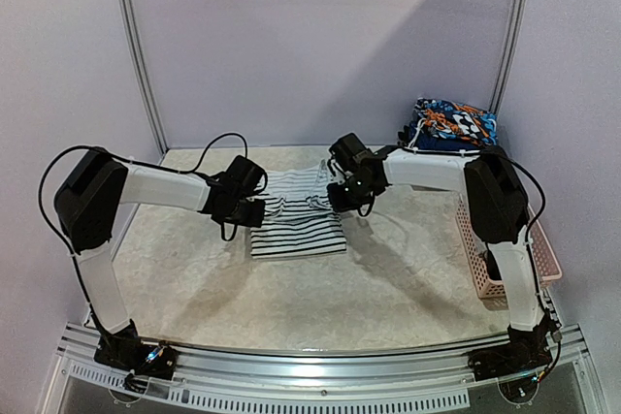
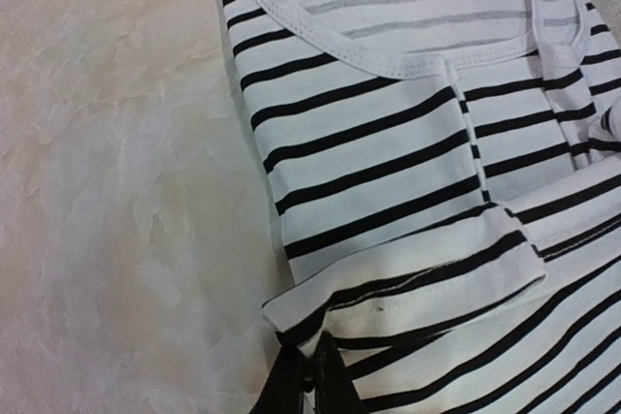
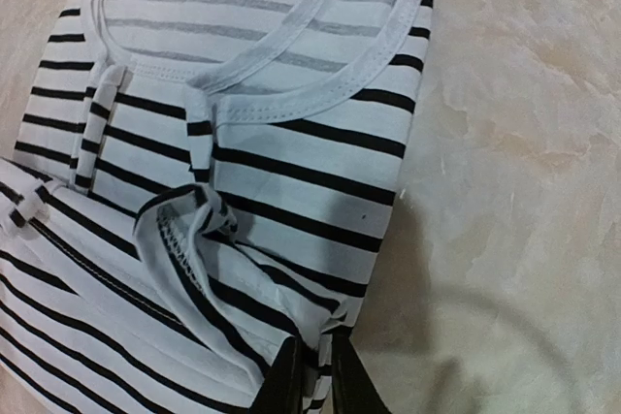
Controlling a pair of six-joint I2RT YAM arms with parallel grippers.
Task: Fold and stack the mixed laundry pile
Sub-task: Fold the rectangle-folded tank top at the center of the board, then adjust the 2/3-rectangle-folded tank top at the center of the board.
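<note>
A black-and-white striped garment (image 1: 296, 215) lies on the table, its lower part folded up over the upper part. My left gripper (image 1: 260, 208) is shut on the garment's left folded edge; in the left wrist view the striped garment (image 2: 408, 162) covers the right part of the frame and my left gripper (image 2: 312, 375) pinches its hem. My right gripper (image 1: 342, 199) is shut on the right folded edge; in the right wrist view the striped garment (image 3: 243, 172) bunches at my right gripper (image 3: 322, 375). The black and grey garments are out of view.
A pink lattice basket (image 1: 500, 249) stands at the right, behind the right arm. A folded stack of colourful printed cloth (image 1: 454, 125) sits at the back right corner. The marbled tabletop (image 1: 291, 288) spreads in front.
</note>
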